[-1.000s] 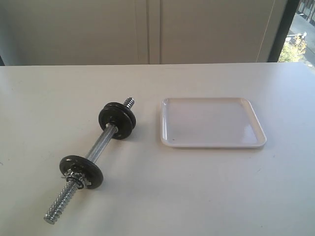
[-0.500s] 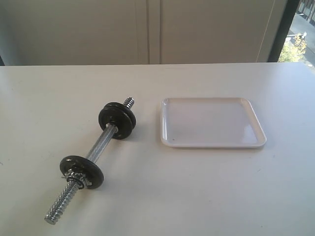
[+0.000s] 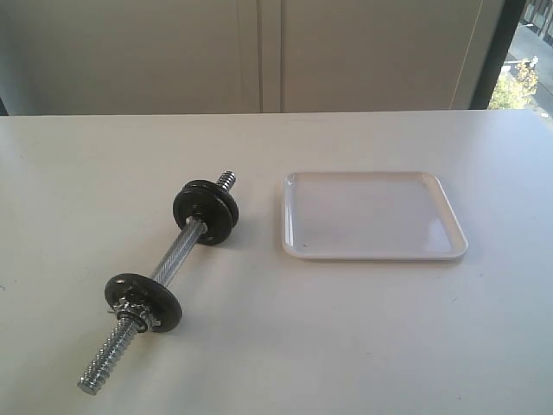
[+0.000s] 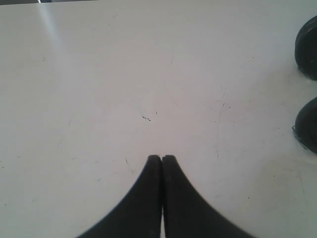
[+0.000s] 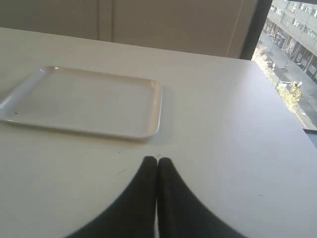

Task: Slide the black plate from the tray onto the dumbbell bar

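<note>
**A:** The left gripper (image 4: 161,157), how does it stand?

**B:** In the left wrist view its two black fingers (image 4: 143,203) are pressed together tip to tip with nothing between them, over the white desk (image 4: 99,74). The tips do not touch the desk.

**A:** Anything else in that view?

**B:** A dark rounded shape (image 4: 308,47) and a second dark shape (image 4: 307,124) sit at one edge. Both are cut off by the frame, and too little shows to name them.

**A:** And the right gripper (image 5: 157,159)?

**B:** In the right wrist view it is closed as well, fingers flat against each other, gripping nothing. The tray (image 5: 84,99) lies on the desk ahead of the tips and apart from them. Its glossy white floor and low rim show, and one corner runs out of the frame.

**A:** And the exterior view?

**B:** The dumbbell bar (image 3: 177,251) lies slantwise on the desk, left of the tray, near it but not touching. Three black plates are threaded on it and stand on edge, with the knurled middle between the far two and the near one.
- The two far black plates sit together by the far threaded end.
- The near black plate (image 3: 143,301) sits toward the near end, with a chrome collar nut (image 3: 138,313) against its outer face.

The tray holds a tiny dark speck (image 3: 304,245) by its near-left corner, on bare white floor. Any nut at the far plates is too small to make out.
</note>
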Controlling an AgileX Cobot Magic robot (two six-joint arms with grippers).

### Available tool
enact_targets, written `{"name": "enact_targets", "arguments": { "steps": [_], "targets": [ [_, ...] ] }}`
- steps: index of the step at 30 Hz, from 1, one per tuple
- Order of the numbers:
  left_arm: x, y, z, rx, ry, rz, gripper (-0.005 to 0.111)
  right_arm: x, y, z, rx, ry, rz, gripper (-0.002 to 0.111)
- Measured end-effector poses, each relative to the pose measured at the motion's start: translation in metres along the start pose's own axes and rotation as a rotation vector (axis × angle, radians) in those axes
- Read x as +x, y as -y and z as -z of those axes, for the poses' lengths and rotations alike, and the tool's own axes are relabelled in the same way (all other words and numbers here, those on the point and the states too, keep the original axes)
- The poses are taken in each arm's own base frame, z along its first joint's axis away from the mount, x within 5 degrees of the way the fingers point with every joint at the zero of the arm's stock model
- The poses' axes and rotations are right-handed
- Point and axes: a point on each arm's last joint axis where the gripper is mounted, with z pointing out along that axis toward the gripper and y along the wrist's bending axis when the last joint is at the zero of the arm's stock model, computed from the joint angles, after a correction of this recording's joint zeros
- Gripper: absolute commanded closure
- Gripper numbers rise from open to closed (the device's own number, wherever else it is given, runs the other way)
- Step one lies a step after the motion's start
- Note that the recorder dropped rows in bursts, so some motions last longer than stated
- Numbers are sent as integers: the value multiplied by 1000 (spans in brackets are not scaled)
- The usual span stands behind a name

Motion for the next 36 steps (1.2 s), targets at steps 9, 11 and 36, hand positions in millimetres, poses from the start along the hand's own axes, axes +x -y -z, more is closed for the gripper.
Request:
{"name": "enact_targets", "arguments": {
  "steps": [9, 11, 36],
  "targets": [
    [0, 0, 0, 0, 0, 0, 107, 1, 0, 0, -1, -11, -74, 108],
    [0, 0, 0, 0, 0, 0, 107, 1, 0, 0, -1, -11, -90, 108],
    [0, 0, 0, 0, 0, 0, 107, 1, 1, 0, 14, -14, -50, 108]
  ]
}}
